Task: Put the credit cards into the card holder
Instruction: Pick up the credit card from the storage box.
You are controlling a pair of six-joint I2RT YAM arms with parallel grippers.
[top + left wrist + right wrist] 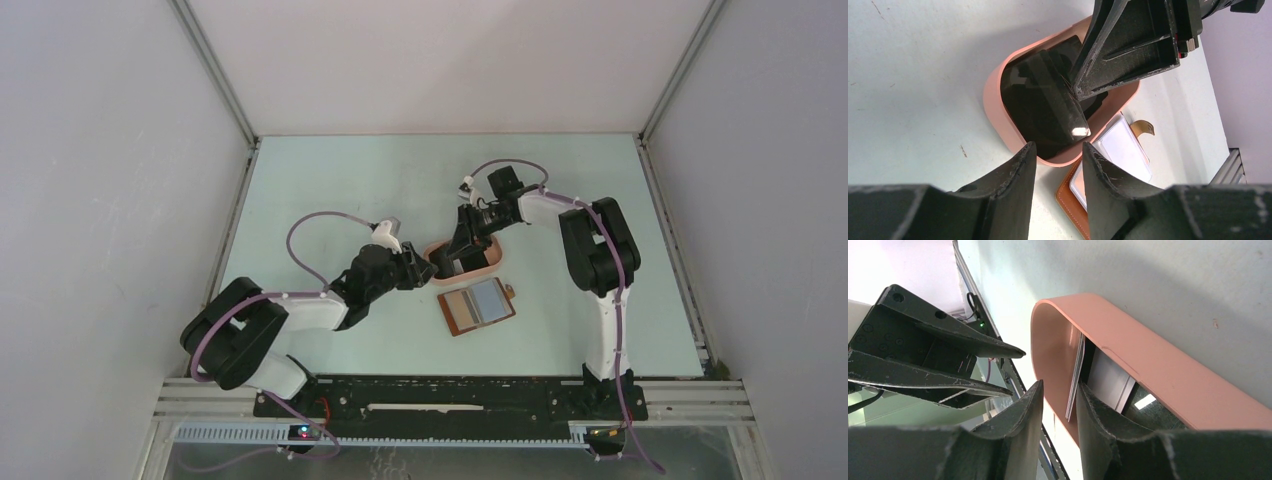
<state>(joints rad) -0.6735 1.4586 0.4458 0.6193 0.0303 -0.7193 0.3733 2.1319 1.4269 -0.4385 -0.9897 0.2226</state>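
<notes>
A pale green worktop with a few dark specks sits boxed in by plain grey-white walls and metal posts. A pink tray stands near the middle of the worktop and holds the black cards. The holder lies open just beside the tray, toward the near edge. The left end effector hangs at the tray's rim, fingers apart and empty. The right end effector reaches into the tray, fingers parted around one upright card, with a gap on one side.
</notes>
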